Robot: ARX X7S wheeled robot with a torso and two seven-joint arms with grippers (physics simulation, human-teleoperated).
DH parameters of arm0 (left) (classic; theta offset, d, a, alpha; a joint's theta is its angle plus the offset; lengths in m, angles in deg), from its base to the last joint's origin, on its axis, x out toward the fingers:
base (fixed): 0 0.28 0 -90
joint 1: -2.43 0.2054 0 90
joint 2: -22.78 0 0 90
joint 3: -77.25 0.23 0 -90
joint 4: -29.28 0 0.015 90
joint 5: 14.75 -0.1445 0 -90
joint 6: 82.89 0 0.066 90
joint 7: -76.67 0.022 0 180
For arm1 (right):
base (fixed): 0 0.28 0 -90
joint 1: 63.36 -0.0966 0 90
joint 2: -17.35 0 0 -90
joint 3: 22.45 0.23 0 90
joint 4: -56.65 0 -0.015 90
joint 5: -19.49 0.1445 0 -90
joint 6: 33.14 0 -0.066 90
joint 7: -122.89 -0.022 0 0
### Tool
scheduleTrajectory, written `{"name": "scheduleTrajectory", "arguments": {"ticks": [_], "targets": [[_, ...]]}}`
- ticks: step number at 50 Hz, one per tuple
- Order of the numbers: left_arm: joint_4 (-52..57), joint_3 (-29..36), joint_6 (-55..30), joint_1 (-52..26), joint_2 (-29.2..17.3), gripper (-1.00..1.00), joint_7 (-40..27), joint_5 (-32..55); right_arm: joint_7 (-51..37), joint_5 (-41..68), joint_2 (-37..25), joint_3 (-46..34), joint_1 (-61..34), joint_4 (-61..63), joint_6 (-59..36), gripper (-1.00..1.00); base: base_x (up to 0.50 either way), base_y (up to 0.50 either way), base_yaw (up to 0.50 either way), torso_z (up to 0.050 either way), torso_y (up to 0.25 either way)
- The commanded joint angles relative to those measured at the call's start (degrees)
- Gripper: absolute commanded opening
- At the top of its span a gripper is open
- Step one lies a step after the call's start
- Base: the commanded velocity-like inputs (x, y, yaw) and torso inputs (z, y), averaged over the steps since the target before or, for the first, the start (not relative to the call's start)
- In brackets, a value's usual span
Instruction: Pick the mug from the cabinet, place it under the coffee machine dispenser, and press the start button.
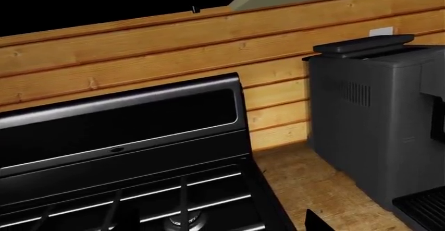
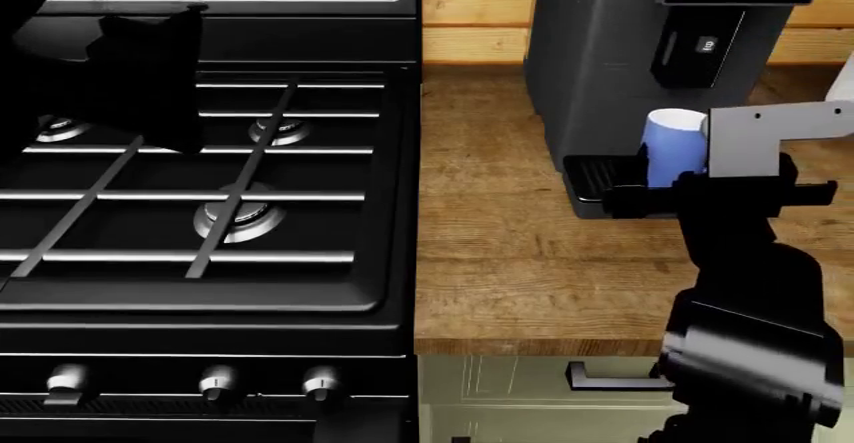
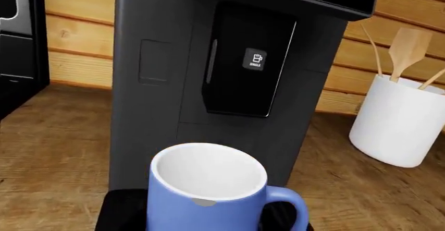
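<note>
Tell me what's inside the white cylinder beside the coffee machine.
Wooden utensils stick up out of the white cylinder: a spatula and thinner handles. Their lower ends are hidden by its wall, so anything else inside can't be seen.

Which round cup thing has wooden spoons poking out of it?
The big white cylinder right of the dark grey coffee machine holds wooden utensils. The small light-blue mug on the machine's tray is empty.

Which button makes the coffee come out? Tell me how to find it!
Find the tall dark grey coffee machine on the wooden counter, right of the stove. Its front carries a shiny black dispenser head above the light-blue mug. The start button is the tiny grey square there, the only one with a little white cup symbol, unlike the round silver stove knobs.
</note>
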Motion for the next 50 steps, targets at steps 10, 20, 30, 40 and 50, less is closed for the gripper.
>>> {"name": "scheduleTrajectory", "arguments": {"ticks": [10,20,30,40,50], "targets": [[0.4,0.2,0.8,0.6,-0.2,1.0,-0.4,0.3,-5.8,4.4,-0.8,0.6,-3.7,-10.7,6.2,-1.0,0.0,0.0,0.0,0.001,0.0],[0.5,0.0,1.1,1.5,-0.5,1.0,0.4,-0.2,-7.4,6.1,-1.0,0.5,-5.2,-13.3,7.5,-1.0,0.0,0.0,0.0,0.0,0.001],[0.5,0.0,1.1,1.7,-0.6,1.0,0.9,-0.8,-10.1,7.8,-1.8,0.7,-6.2,-19.1,10.7,-1.0,0.0,0.0,0.0,0.0,0.0],[0.3,0.0,1.1,1.8,-0.7,1.0,1.4,-1.2,-12.1,8.5,-2.7,0.2,-7.6,-22.9,12.6,-1.0,0.0,0.0,0.0,0.0,0.0],[0.6,-0.3,1.6,2.8,-1.1,1.0,1.9,-1.7,-14.2,9.3,-3.2,-0.4,-9.7,-28.6,15.5,-1.0,0.0,0.0,0.0,0.0,0.001]]}}
